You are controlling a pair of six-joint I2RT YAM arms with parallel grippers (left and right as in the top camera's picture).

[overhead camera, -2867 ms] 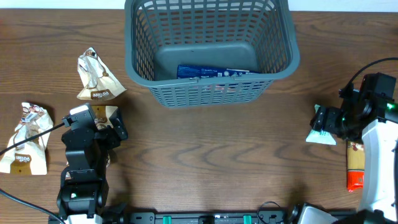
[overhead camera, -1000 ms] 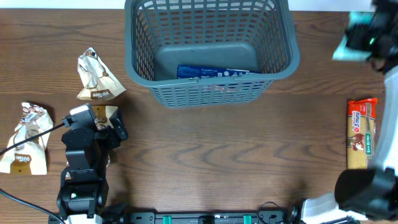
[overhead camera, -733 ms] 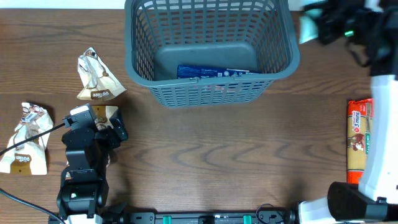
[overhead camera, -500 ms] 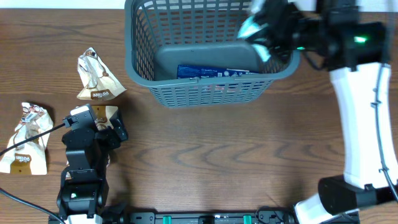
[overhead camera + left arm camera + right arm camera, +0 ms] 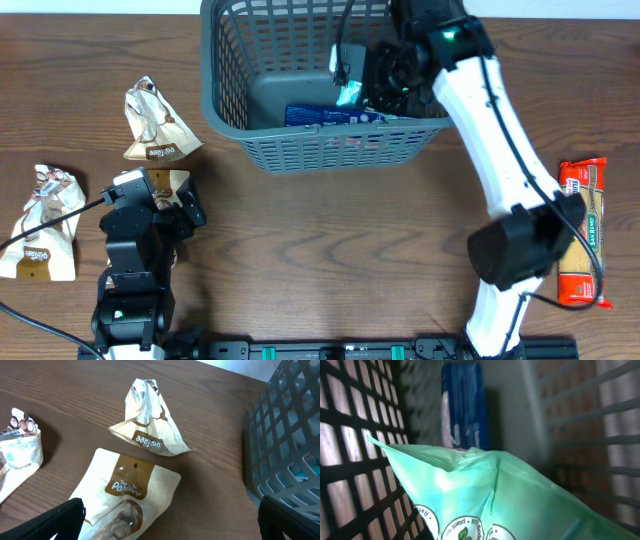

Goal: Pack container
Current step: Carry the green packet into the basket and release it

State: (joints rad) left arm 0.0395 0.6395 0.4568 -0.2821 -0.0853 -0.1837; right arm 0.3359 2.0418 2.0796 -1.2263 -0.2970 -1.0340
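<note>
Hovering inside the container [image 5: 330, 140] at the far middle of the surface [image 5: 330, 250], gripped a green packet [image 5: 485, 495] in the right hand [image 5: 353, 84]: placing step. Called next, likely, for lowering beside the blue box [image 5: 320, 116], then letting go. Had the left hand [image 5: 170, 520] splayed open, idle.

Container [image 5: 212, 95]: lattice walls block side entry, so the only way in is from above. Right gripper [image 5: 362, 82] clamping green packet [image 5: 349, 93] fills the right half of the opening; left half open. Blue packet [image 5: 325, 116] lies along the near wall inside, bare floor behind it. Right arm [image 5: 495, 150] slants over the near right rim corner and the table [image 5: 330, 250] beside it, blocking that lane. Wide bare wood in front of the container. Left gripper [image 5: 177, 516], fingers spread wide, has a flat tan pouch [image 5: 127, 492] directly below. Crumpled pouch [image 5: 147, 432] sits just beyond, third pouch [image 5: 42, 225] further left, narrow wood strips between. Pasta packet [image 5: 582, 225] at right edge, beside the arm's base.
</note>
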